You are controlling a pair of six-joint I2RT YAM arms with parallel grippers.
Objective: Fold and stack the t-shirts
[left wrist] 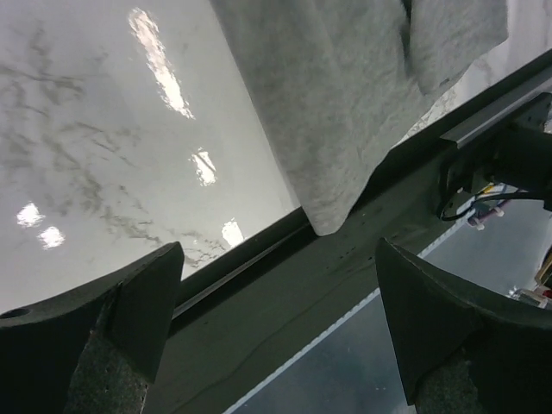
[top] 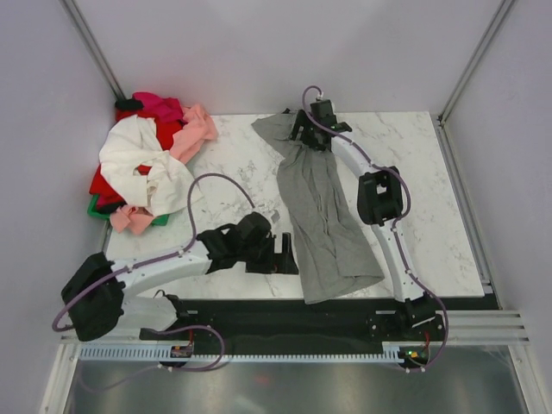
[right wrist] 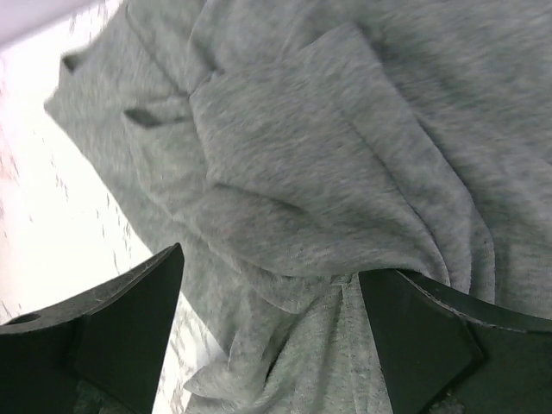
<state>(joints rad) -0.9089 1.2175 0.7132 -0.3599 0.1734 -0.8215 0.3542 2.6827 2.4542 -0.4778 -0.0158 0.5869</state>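
A grey t-shirt lies stretched in a long strip from the back centre of the table to the front edge, its hem slightly over the edge. My right gripper is open over its bunched far end; the right wrist view shows folded grey cloth between and under the spread fingers. My left gripper is open and empty, just left of the shirt's near end; the hem shows ahead of it in the left wrist view. The other t-shirts lie in a pile at the back left: white, red, pink, magenta, green.
The marble tabletop ends at a black rail along the front, also seen in the left wrist view. Grey walls enclose the left, back and right. The right arm reaches along the shirt's right side.
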